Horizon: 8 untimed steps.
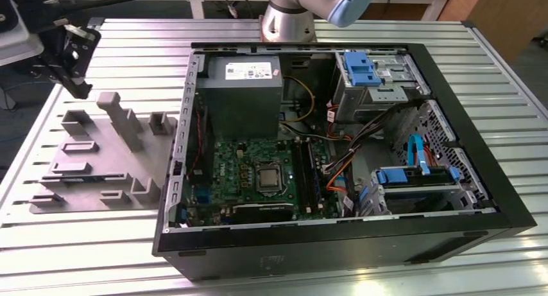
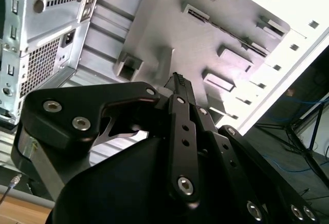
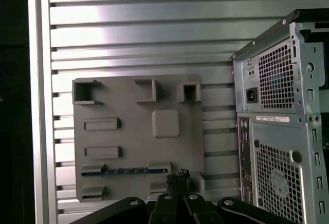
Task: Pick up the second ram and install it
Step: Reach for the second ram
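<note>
One second ram (image 3: 126, 171) lying in fixture (image 3: 133, 147) slot, first wrist view; claw (image 3: 177, 176) pinched together, empty

- The arm (image 1: 287, 23) runs off the top edge of the exterior view; just its grey base and a blue joint show.
- The gripper (image 1: 81, 87), upper left of the exterior view, is dark and partly cut by the left edge.
- The second ram (image 3: 126, 171) shows a thin blue edge in a slot of the grey fixture (image 3: 133, 142); chips and label can't be made out.
- In both wrist views the gripper's black linkage covers part of the fixture.
- The computer case (image 3: 277, 147) is cut off by the frame edge in both wrist views.
- The memory slots on the motherboard (image 1: 248, 161) are too small to tell whether they are filled.
</note>
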### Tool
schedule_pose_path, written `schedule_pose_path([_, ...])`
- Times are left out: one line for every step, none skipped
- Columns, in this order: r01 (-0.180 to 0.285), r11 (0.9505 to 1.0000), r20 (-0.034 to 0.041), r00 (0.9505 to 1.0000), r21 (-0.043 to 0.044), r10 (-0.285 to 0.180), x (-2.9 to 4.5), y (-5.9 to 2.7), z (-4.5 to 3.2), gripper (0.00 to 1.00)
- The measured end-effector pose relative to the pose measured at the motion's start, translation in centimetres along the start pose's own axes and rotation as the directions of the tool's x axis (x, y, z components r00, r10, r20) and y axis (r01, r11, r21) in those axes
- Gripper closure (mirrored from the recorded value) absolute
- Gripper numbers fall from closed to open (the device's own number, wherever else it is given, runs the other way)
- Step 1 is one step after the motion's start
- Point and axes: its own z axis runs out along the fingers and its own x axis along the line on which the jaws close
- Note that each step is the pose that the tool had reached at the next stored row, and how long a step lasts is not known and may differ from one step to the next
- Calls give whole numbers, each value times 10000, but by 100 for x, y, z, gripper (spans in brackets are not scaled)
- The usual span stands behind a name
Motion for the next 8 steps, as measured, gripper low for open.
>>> schedule_pose_path([0, 10000, 0, 10000, 0, 0, 18, -6, 6, 89])
schedule_pose_path([0, 10000, -1, 10000, 1, 0, 37, -12, 12, 89])
schedule_pose_path([0, 10000, 0, 10000, 0, 0, 58, -19, 19, 89])
schedule_pose_path([0, 10000, 0, 10000, 0, 0, 76, -27, 27, 89])
schedule_pose_path([0, 10000, 0, 10000, 0, 0, 95, -35, 36, 89])
schedule_pose_path([1, 10000, 0, 10000, 0, -1, 114, -44, 46, 89])
schedule_pose_path([1, 10000, 0, 10000, -1, -1, 132, -52, 56, 89])
schedule_pose_path([1, 10000, -1, 10000, 1, -1, 149, -59, 65, 89])
